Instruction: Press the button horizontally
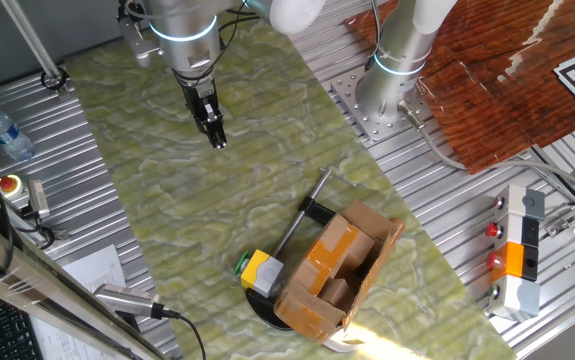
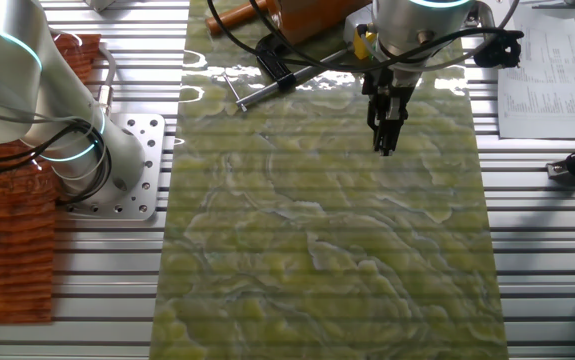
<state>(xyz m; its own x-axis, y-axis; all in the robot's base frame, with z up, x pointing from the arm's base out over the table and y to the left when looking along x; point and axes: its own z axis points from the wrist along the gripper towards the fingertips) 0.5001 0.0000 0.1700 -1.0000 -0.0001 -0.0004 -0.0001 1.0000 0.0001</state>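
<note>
The gripper (image 1: 218,140) hung over the green marbled mat (image 1: 237,200) on the far side of it in one fixed view, pointing down, its black fingers narrowing to a tip well above the cloth. In the other fixed view the gripper (image 2: 384,143) showed as a dark tapered stub below the silver wrist, and neither view made out a gap or a contact at the tips, so I could not tell whether the claw was spread or pressed together. It held nothing that could be seen.

The button (image 1: 239,267) sat well apart from the gripper, at the near edge of the mat: a small green disc with a dark rim on the left face of a yellow cube (image 1: 261,270). The cube stood just beside the open cardboard box (image 1: 339,270), at the box's left end. A black clamp with a long metal bar (image 1: 305,220) lay against the box's far side, slanting away from it.

Off the mat to the left, a water bottle (image 1: 3,132) lay on the ribbed metal table (image 1: 77,170), and a red mushroom switch (image 1: 10,184) stood nearer. On the right stood a grey-and-orange panel (image 1: 522,250) with small red lights.
</note>
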